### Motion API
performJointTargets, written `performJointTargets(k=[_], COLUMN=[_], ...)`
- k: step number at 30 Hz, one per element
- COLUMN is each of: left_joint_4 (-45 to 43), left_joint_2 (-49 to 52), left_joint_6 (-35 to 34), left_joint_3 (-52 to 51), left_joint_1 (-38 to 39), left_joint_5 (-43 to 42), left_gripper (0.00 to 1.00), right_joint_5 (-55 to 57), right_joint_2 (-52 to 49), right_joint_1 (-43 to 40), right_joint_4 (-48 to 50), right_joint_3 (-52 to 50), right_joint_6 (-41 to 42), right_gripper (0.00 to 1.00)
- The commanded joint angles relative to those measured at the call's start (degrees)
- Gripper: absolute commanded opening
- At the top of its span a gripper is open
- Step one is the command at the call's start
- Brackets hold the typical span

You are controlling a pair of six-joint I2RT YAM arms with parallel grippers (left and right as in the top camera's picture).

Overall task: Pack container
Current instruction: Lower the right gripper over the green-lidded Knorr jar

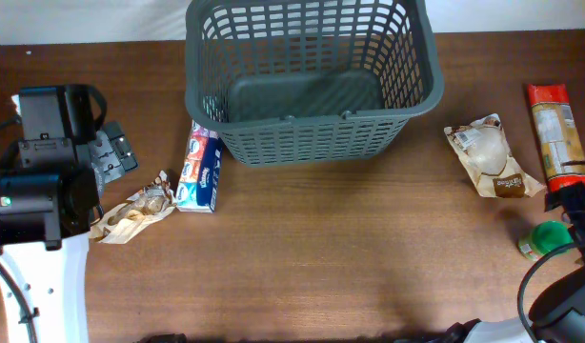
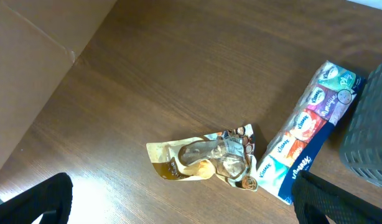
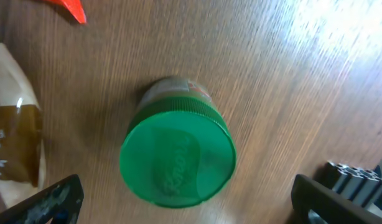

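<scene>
The dark grey lattice basket [image 1: 312,122] stands empty at the back centre; its corner shows in the left wrist view [image 2: 372,124]. A tissue multipack [image 1: 199,171] lies at the basket's left front corner, with a crumpled brown snack packet [image 1: 135,211] beside it. Both show in the left wrist view, tissues [image 2: 306,134] and packet [image 2: 206,160]. My left gripper [image 2: 178,208] is open and empty, short of the packet. My right gripper [image 3: 188,202] is open, above a green-lidded jar [image 3: 177,163] standing at the right edge [image 1: 543,238], not touching it.
A white-and-brown pouch [image 1: 490,157] and a long red-ended packet [image 1: 557,129] lie on the table's right side, behind the jar. The left arm's body [image 1: 40,191] fills the left edge. The table is brown wood.
</scene>
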State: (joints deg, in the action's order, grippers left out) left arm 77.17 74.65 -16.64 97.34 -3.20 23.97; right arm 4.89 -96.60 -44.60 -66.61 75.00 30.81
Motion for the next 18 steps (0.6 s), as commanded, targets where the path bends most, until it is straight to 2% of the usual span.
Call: performJointTargets(k=[1,18], left_joint_4=[0.1,1.8], left_joint_2=[0.1,0.1], left_joint_6=[0.2,0.2], left_joint_3=[0.2,0.2], left_joint_1=[-0.3,-0.3], left_joint_5=[-0.4,-0.4], left_gripper=[0.99,0.99], right_joint_5=[-0.4,-1.9], right_joint_2=[0.6,-1.9], right_joint_1=[-0.4,-0.4], right_joint_4=[1.4,5.1], right_joint_3=[-2.1,-3.2], right_joint_6=[-0.5,-0.5], right_gripper=[0.99,0.99])
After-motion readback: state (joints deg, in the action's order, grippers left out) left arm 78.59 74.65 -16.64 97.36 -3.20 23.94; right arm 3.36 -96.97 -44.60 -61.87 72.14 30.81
